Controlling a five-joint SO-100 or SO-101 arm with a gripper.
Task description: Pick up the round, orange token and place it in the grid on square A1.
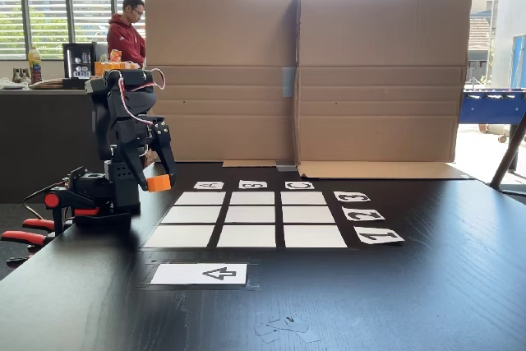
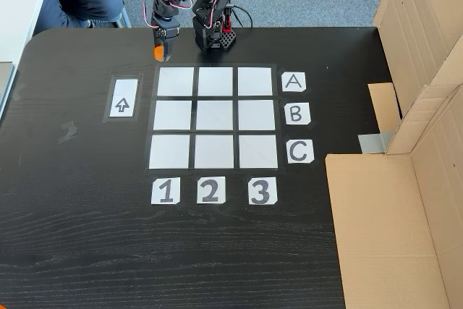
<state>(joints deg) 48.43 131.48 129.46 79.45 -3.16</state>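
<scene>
Office-like workspace: big windows (image 1: pixel 74 6), desks, a seated person (image 1: pixel 126 32).

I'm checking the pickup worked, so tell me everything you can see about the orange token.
The token is a small, bright orange puck that looks like plastic. It sits between the fingers of the black gripper, lifted off the dark table just beyond the grid corner. In the fixed view from above, the token shows only partly beside the gripper, near the corner cell of row A, column 1.

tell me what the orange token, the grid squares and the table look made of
Token: likely plastic, bright uniform orange, held in the end effector.
Grid squares: probably paper, flat matte white.
Table: seems wood or veneer, matte black with visible grain.
</scene>
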